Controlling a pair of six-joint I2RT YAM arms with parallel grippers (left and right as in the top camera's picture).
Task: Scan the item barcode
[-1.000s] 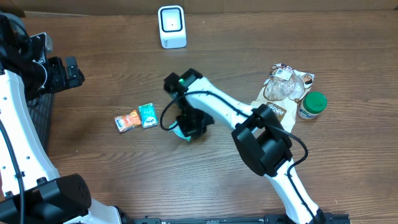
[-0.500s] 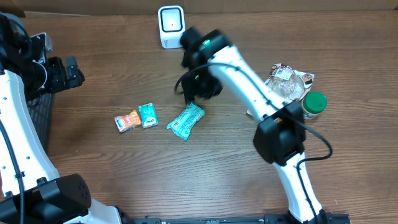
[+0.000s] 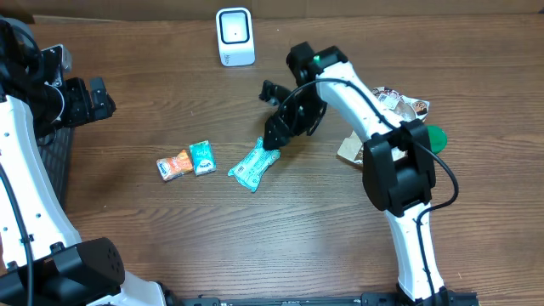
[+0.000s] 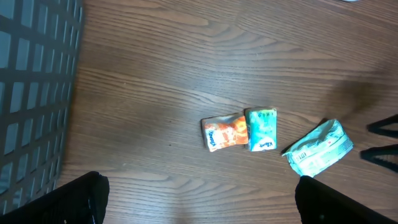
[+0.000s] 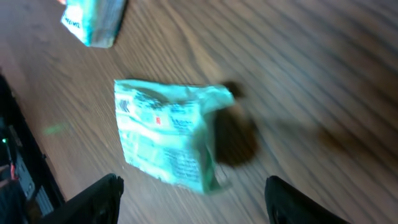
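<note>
At mid-surface, beside the right gripper's [image 3: 274, 138] spread jaws, the soft, light teal plastic packet [image 3: 253, 166] is best pinched mid-body.

Left claw [image 4: 199, 198], right claw [image 5: 194, 198] agape.

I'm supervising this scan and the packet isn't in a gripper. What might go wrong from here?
The teal packet lies crumpled and flat by the open right gripper; a grasp may catch only a thin edge and slip. It lies far from the scanner, and I cannot tell where its barcode faces.
</note>
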